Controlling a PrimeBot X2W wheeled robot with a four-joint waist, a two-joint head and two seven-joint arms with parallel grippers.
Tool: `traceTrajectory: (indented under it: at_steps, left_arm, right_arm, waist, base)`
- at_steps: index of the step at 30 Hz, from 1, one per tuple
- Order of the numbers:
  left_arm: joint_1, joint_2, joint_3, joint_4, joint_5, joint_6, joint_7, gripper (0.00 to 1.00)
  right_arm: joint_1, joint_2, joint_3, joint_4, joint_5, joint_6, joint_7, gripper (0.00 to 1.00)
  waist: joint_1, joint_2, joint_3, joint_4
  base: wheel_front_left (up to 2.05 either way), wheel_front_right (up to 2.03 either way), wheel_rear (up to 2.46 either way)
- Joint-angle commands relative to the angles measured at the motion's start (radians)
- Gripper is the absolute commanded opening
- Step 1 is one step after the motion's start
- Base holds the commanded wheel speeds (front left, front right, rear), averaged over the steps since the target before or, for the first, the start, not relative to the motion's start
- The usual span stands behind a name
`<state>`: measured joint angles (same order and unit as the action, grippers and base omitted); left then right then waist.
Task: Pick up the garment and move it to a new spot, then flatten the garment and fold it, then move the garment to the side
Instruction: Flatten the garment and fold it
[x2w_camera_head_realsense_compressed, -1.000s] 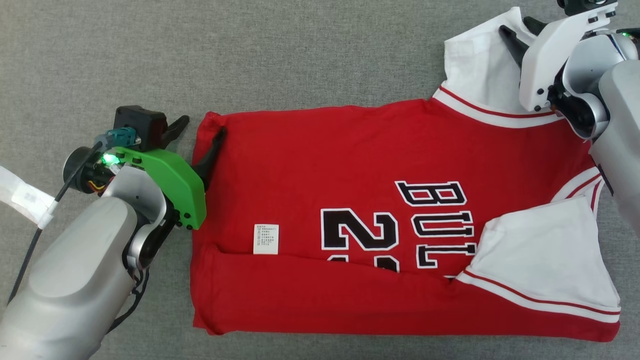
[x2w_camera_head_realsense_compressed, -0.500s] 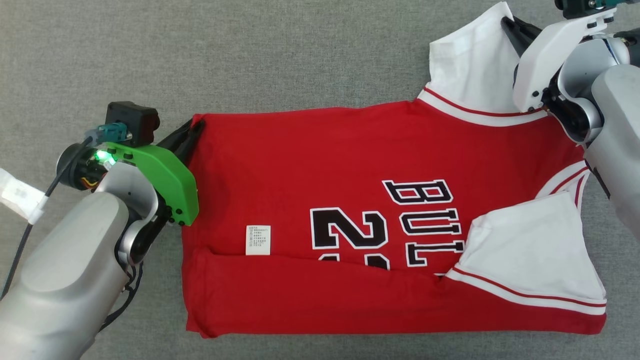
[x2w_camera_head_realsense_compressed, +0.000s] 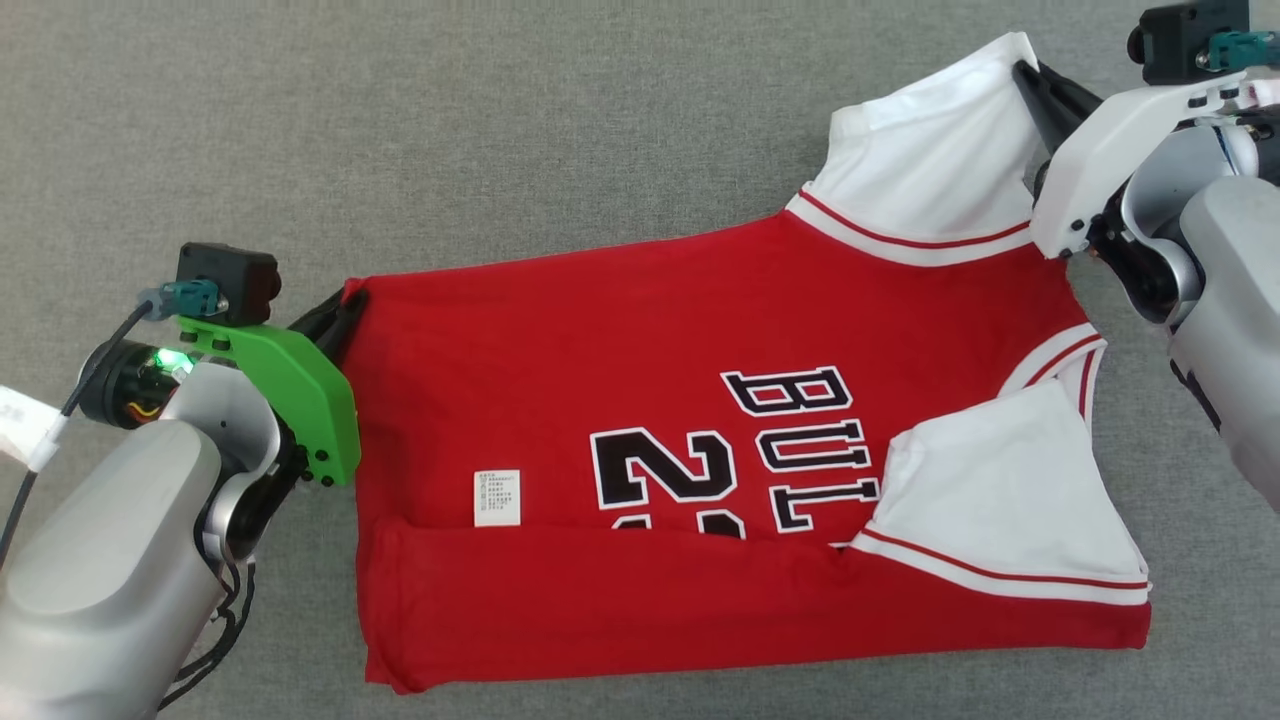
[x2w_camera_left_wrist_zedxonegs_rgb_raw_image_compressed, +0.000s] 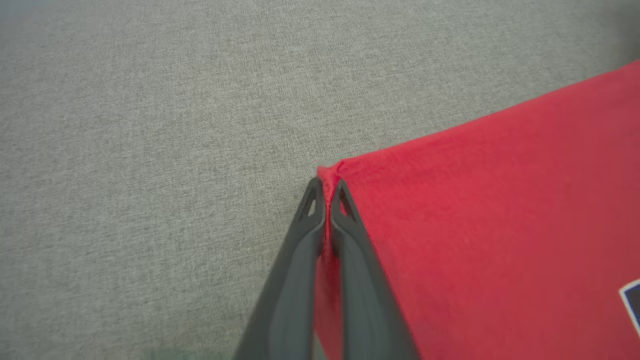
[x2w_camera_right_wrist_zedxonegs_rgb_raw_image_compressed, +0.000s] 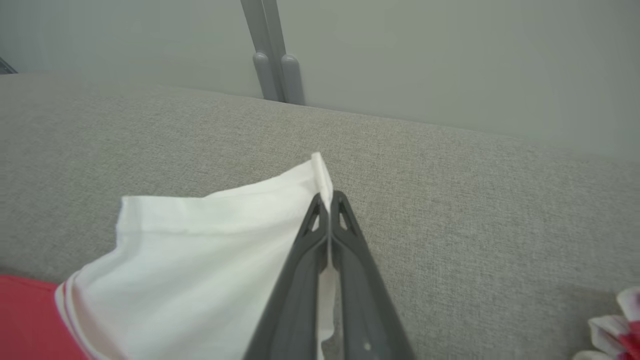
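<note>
Garment (x2w_camera_head_realsense_compressed: 600, 350) slid left; corners clamped in both jaws.

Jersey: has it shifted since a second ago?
Yes: the jersey slid left across the grey surface; more surface now shows beyond its right edge.

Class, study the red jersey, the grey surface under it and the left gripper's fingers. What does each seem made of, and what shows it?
The garment: soft matte knit fabric, likely; it folds and puckers where pinched. The grey surface: woven cloth; a fine flecked weave shows. Fingers of the left gripper: dark matte plastic or rubber, smooth, with triangular cut-outs at the tips.
</note>
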<state>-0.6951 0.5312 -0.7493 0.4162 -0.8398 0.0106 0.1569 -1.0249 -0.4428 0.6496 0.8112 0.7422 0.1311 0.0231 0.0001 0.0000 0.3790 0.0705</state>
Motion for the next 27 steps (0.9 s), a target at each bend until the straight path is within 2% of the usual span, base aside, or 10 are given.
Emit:
traceTrajectory:
  at_steps: [1, 9, 14, 20, 27]
  left_arm:
    - [0.012, 0.015, -0.006, 0.006, -0.007, -0.004, 0.017, 0.00]
    - [0.001, 0.039, -0.069, 0.047, -0.059, -0.059, 0.233, 0.00]
    - [0.005, 0.034, -0.090, 0.074, -0.102, -0.091, 0.322, 0.00]
    - [0.028, 0.038, -0.108, 0.086, -0.144, -0.113, 0.379, 0.00]
    - [0.051, 0.047, -0.129, 0.070, -0.195, -0.126, 0.454, 0.00]
  right_arm:
    - [0.023, -0.010, 0.010, -0.002, 0.014, -0.001, -0.004, 0.00]
    - [0.086, -0.041, 0.110, -0.063, 0.076, -0.001, 0.046, 0.00]
    - [0.137, -0.081, 0.173, -0.116, 0.114, -0.001, 0.080, 0.00]
    - [0.195, -0.156, 0.237, -0.194, 0.158, -0.001, 0.138, 0.00]
    - [0.259, -0.237, 0.281, -0.286, 0.225, -0.001, 0.238, 0.00]
  waist:
    - [-0.0001, 0.0000, -0.032, -0.015]
    - [-0.0001, 0.0000, -0.157, -0.043]
    - [-0.0001, 0.0000, -0.225, -0.062]
    - [-0.0001, 0.0000, -0.276, -0.080]
    - [-0.0001, 0.0000, -0.289, -0.092]
  base:
    - [0.00, 0.00, 0.00]
    - [0.00, 0.00, 0.00]
    - [0.00, 0.00, 0.00]
    - [0.00, 0.00, 0.00]
    - [0.00, 0.00, 0.00]
